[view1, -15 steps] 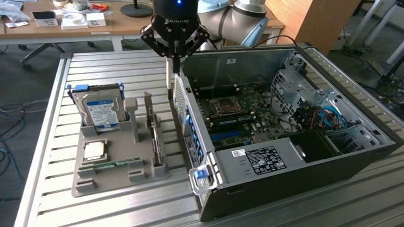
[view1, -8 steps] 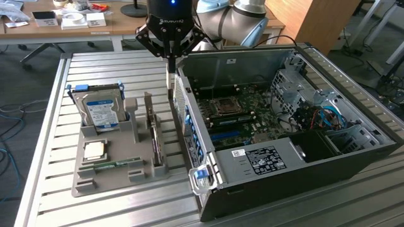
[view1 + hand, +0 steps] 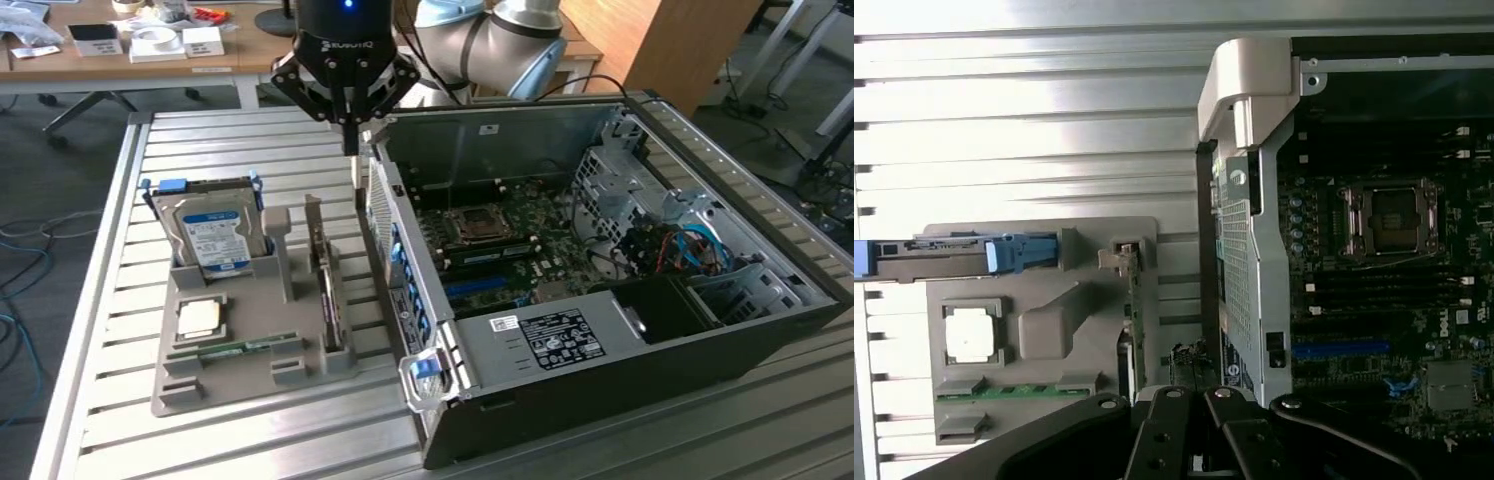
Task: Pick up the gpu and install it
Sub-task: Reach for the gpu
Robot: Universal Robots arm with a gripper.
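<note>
GPU (image 3: 327, 290) stands on edge in the grey holder (image 3: 187, 395), centre-left of the exterior frame, just beside the open case (image 3: 601, 390). It's not lifted yet, so by my read both the pickup and the install are left to do. Jaws hang clenched and empty at top centre, above the far end of the card, touching nothing I can see.
</note>
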